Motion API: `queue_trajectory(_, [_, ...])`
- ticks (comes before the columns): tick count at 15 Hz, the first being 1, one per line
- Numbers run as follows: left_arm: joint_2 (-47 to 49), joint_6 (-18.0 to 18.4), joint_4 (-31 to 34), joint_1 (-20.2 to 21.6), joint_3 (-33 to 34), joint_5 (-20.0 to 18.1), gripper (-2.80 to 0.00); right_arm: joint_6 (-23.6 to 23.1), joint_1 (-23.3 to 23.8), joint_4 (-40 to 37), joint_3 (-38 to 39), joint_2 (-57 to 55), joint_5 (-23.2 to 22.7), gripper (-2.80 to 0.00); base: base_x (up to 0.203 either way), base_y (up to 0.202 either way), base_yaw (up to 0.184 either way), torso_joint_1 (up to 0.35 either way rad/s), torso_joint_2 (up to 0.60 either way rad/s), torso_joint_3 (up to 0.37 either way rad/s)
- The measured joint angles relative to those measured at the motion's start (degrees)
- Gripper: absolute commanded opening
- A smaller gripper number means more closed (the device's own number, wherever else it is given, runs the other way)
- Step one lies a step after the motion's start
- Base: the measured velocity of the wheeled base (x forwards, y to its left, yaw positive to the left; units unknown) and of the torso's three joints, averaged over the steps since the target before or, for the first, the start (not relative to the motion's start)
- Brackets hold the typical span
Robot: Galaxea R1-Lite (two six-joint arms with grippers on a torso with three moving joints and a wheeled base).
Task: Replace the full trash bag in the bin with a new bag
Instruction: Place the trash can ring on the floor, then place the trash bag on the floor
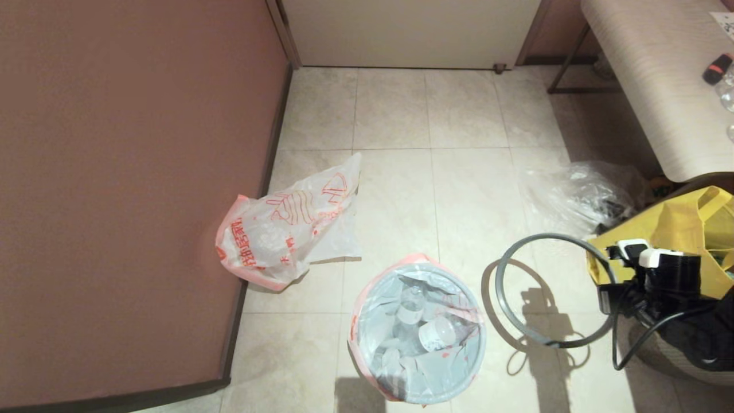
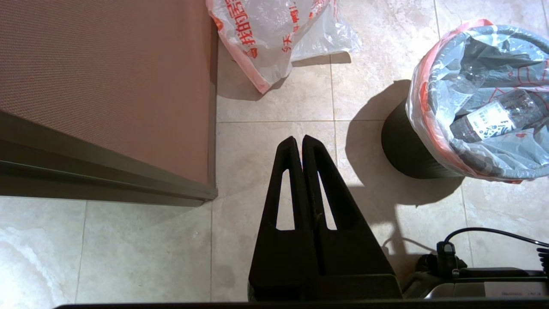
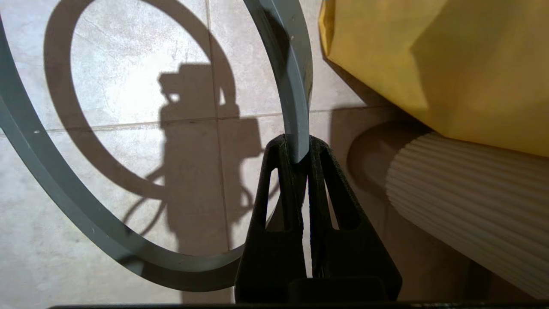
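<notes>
The round black bin (image 2: 407,150) stands on the tiled floor, lined with the full trash bag (image 1: 378,310), milky plastic with a pink-orange edge and clear bottles inside, also in the left wrist view (image 2: 484,141). The grey ring rim (image 1: 559,345) is off the bin and hangs just above the floor to the bin's right. My right gripper (image 3: 297,148) is shut on the ring (image 3: 296,86); in the head view the gripper (image 1: 609,289) is beside the yellow tote. The new bag (image 1: 287,229), with red-orange print, lies crumpled by the wall. My left gripper (image 2: 299,139) is shut and empty over floor left of the bin.
A brown wall panel (image 1: 132,189) borders the left side. The yellow fabric tote (image 1: 682,229) and a clear plastic bag (image 1: 573,195) sit at the right. A pale ribbed bench (image 1: 648,86) fills the upper right corner. A black cable (image 1: 616,350) loops below my right arm.
</notes>
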State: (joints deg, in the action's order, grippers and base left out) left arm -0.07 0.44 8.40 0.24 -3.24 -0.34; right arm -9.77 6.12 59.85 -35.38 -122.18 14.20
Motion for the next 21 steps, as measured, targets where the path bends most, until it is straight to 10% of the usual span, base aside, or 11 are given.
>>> queue_trajectory(5, [0.0,0.0,0.0,0.0,0.0,0.0,-2.8,4.0,-3.6,8.3,-3.6,-14.1,-0.6,-2.8,0.0,0.0,0.0,0.0,0.0,0.0])
queue_trajectory(6, [0.0,0.0,0.0,0.0,0.0,0.0,-2.8,4.2,-3.8,8.3,-4.1,-15.6,-0.6,-2.26,0.0,0.0,0.0,0.0,0.0,0.0])
queue_trajectory(7, [0.0,0.0,0.0,0.0,0.0,0.0,-2.8,4.3,-3.9,8.5,-4.5,-16.8,-0.6,0.0,0.0,0.0,0.0,0.0,0.0,0.0])
queue_trajectory(16, [0.0,-0.1,0.0,0.0,0.0,0.1,-2.8,6.1,-5.8,8.2,-2.8,-20.2,-0.4,0.0,0.0,0.0,0.0,0.0,0.0,0.0])
queue_trajectory(17, [0.0,0.0,0.0,0.0,0.0,0.0,-2.8,6.1,-7.6,8.2,-2.8,-20.7,-0.1,-2.8,0.0,0.0,0.0,0.0,0.0,0.0])
queue_trajectory(21, [0.0,0.0,0.0,0.0,0.0,0.0,-2.8,6.5,-10.7,3.9,-10.1,-21.8,1.5,-2.8,0.0,0.0,0.0,0.0,0.0,0.0])
